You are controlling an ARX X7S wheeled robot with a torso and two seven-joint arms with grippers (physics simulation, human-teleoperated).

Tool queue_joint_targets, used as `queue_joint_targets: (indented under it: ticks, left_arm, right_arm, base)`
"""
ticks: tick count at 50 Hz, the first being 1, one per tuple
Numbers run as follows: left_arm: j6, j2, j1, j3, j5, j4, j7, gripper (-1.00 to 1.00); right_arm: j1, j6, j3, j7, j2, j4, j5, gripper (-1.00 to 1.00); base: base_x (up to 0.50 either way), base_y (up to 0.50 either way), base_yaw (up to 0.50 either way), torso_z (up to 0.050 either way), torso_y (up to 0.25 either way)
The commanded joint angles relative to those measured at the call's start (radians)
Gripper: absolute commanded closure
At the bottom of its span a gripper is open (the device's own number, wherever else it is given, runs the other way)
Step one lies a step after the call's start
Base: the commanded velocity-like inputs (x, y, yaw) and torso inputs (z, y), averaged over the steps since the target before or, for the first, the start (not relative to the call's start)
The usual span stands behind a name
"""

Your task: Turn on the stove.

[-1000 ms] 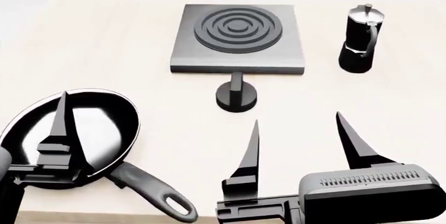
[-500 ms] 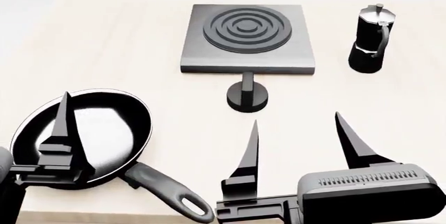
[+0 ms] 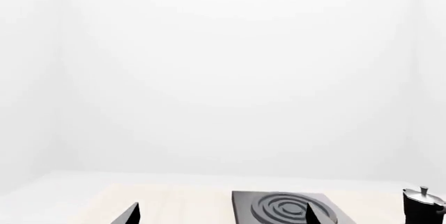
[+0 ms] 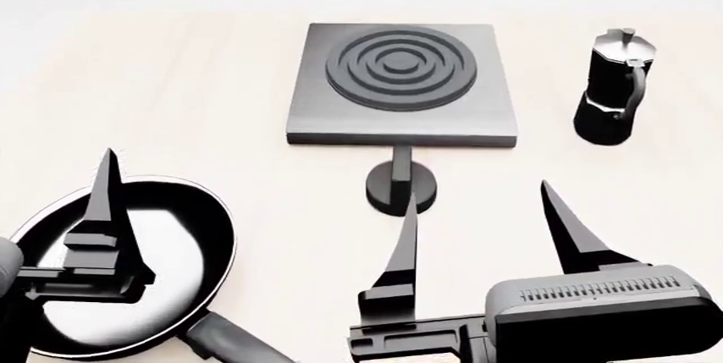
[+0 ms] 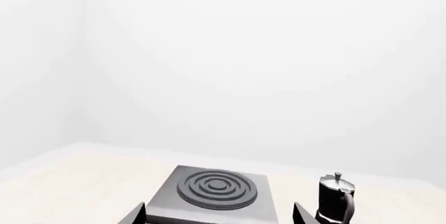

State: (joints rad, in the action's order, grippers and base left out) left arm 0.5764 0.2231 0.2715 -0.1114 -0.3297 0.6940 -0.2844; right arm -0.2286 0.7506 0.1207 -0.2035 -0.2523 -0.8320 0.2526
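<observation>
The stove is a flat dark-grey square plate with raised burner rings, at the table's far middle. Its round black knob with an upright fin stands just in front of the plate. My right gripper is open and empty, its left fingertip just short of the knob. My left gripper hovers over the frying pan; only one finger shows in the head view. The stove also shows in the left wrist view and right wrist view, with both grippers' fingertips spread wide apart.
A black frying pan lies at the near left under my left gripper, its handle pointing toward the front edge. A black moka pot stands right of the stove, also in the right wrist view and left wrist view.
The view has shifted forward: stove, knob, pan and moka pot sit lower and closer. The knob is now right at my right gripper's left fingertip. Both grippers keep their pose in the view.
</observation>
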Motion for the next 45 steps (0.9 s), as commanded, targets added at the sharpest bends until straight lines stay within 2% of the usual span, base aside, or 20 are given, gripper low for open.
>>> queue_joint_targets:
  ticks: [1, 45]
  left_arm:
    - [-0.002, 0.006, 0.001, -0.003, -0.005, -0.001, -0.006, -1.0]
    - [-0.01, 0.023, 0.003, -0.013, -0.026, -0.003, -0.027, -1.0]
  right_arm:
    - [-0.001, 0.002, 0.003, -0.007, -0.004, -0.003, 0.005, -1.0]
    - [-0.005, -0.005, 0.014, -0.031, -0.019, 0.001, 0.02, -1.0]
  base:
    - [0.24, 0.0, 0.0, 0.0, 0.0]
    - [0.24, 0.0, 0.0, 0.0, 0.0]
